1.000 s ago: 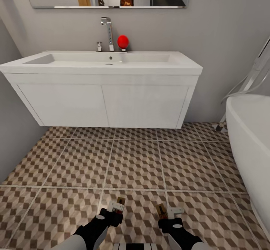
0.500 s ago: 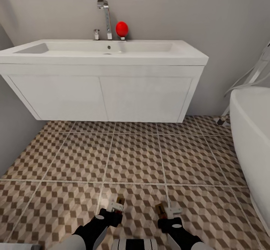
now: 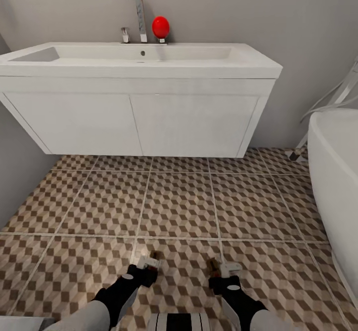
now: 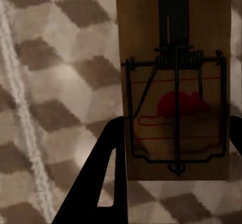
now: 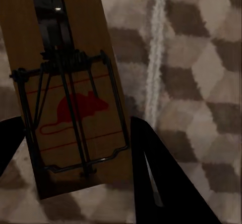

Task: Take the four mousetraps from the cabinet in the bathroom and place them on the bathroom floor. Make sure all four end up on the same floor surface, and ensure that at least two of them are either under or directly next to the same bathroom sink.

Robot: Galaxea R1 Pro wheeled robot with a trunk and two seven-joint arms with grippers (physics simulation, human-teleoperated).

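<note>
Floor (image 3: 174, 206): square tiles, brown-beige cube print, pale grout. Sink (image 3: 144, 102): white, straight-edged, smooth fronts, now higher and larger in head view; mirror gone from frame, so the camera moved. Chrome tap (image 3: 135, 8), glossy red ball (image 3: 160, 27). Left claw (image 3: 147, 264) grips a flat wooden mousetrap (image 4: 174, 82); right claw (image 3: 223, 270) grips another trap (image 5: 65, 88), both above the floor, as before.

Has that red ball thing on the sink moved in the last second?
No. The red ball sits in the same spot beside the tap on the sink; the whole picture shifted because the camera moved.
</note>
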